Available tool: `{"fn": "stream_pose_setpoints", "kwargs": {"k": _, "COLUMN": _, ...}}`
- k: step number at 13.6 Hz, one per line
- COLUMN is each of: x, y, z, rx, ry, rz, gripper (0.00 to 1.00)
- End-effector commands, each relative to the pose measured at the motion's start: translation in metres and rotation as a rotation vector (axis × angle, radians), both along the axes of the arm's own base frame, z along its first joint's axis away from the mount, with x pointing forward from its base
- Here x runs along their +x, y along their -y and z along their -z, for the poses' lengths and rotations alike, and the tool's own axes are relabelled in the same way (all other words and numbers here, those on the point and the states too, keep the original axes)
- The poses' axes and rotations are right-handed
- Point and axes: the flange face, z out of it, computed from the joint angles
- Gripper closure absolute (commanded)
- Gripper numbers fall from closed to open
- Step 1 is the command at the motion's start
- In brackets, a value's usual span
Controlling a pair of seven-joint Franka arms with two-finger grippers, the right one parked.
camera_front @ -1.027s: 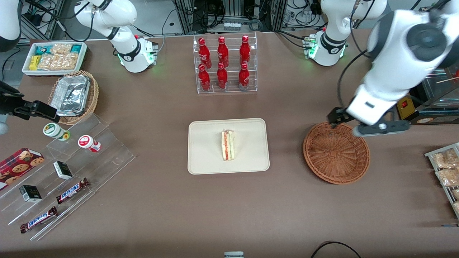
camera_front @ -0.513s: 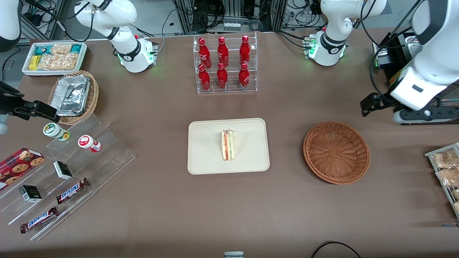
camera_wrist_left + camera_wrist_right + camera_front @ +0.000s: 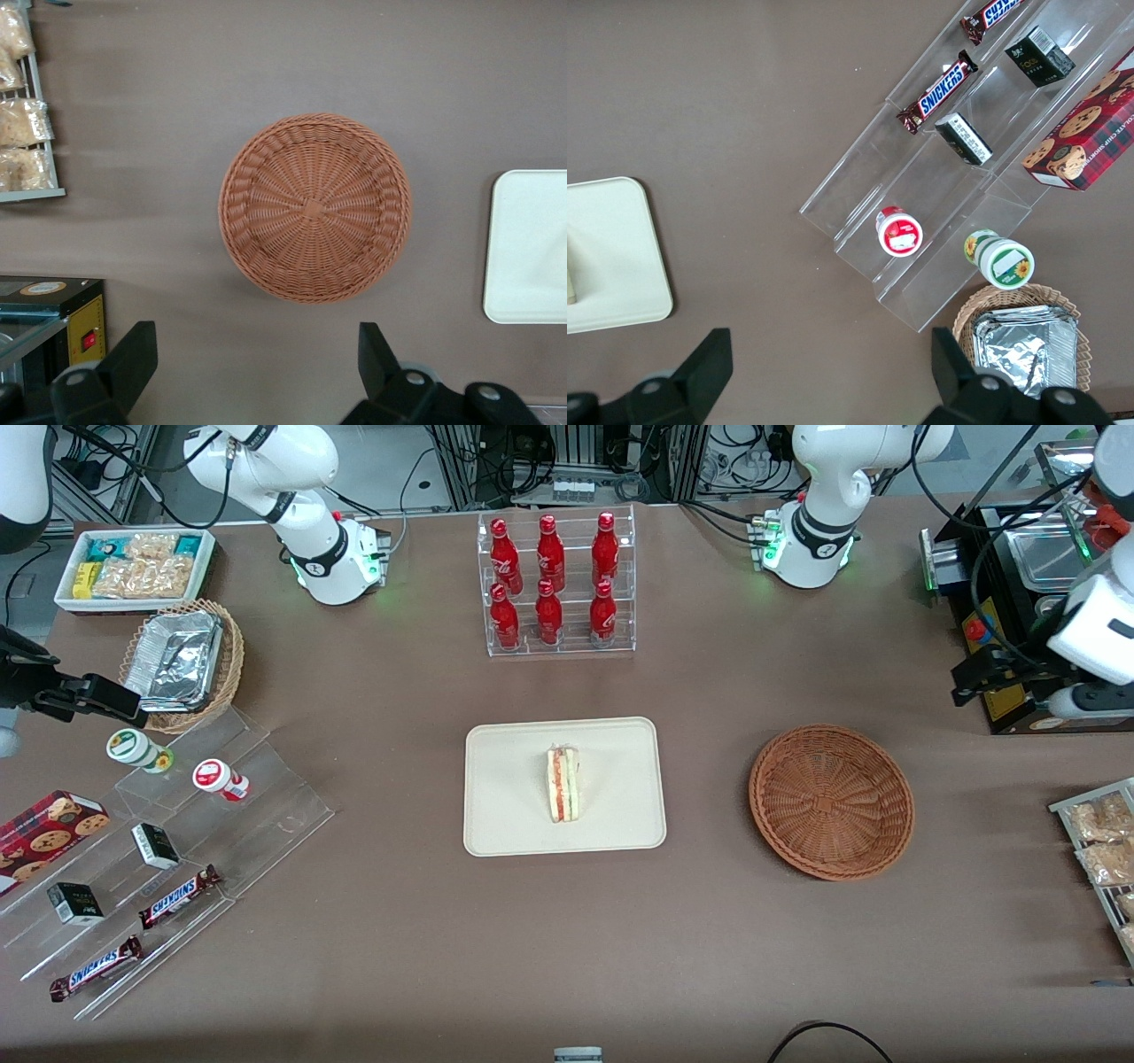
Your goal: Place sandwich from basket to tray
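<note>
The sandwich (image 3: 563, 784), a white wedge with red and green filling, lies on its side in the middle of the cream tray (image 3: 514, 779). The reddish-brown wicker basket (image 3: 831, 802) stands empty beside the tray, toward the working arm's end of the table. My left gripper (image 3: 1010, 686) hangs open and empty above the table edge at that end, apart from the basket and farther from the front camera than it. The left wrist view shows the open gripper (image 3: 257, 363) with nothing in it, the empty basket (image 3: 314, 205) and one end of the tray (image 3: 532, 248).
A black machine (image 3: 1019, 602) stands close beside the gripper. A rack of snack packets (image 3: 1103, 841) lies at the working arm's end. A clear rack of red bottles (image 3: 554, 584) stands farther back than the tray. Acrylic steps with candy bars (image 3: 168, 841) and a tan basket with foil (image 3: 182, 660) lie at the parked arm's end.
My left gripper has moved away from above the basket's rim toward the working arm's end of the table, still open and empty. The sandwich, tray and basket have not moved.
</note>
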Motion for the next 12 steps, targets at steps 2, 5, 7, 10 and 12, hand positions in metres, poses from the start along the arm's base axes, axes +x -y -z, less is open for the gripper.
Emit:
{"fn": "stream_pose_setpoints", "kwargs": {"k": 2, "x": 0.002, "y": -0.006, "z": -0.009, "rx": -0.014, "ry": 0.012, "rz": 0.003, "gripper": 0.0}}
{"fn": "stream_pose_setpoints", "kwargs": {"k": 5, "x": 0.006, "y": 0.006, "z": -0.005, "rx": -0.015, "ry": 0.005, "rz": 0.027, "gripper": 0.0}}
{"fn": "stream_pose_setpoints", "kwargs": {"k": 7, "x": 0.01, "y": 0.023, "z": -0.001, "rx": -0.015, "ry": 0.002, "rz": 0.053, "gripper": 0.0}}
{"fn": "stream_pose_setpoints", "kwargs": {"k": 10, "x": 0.009, "y": 0.041, "z": -0.002, "rx": -0.014, "ry": 0.008, "rz": 0.084, "gripper": 0.0}}
{"fn": "stream_pose_setpoints", "kwargs": {"k": 12, "x": 0.009, "y": 0.044, "z": -0.002, "rx": -0.012, "ry": 0.005, "rz": 0.09, "gripper": 0.0}}
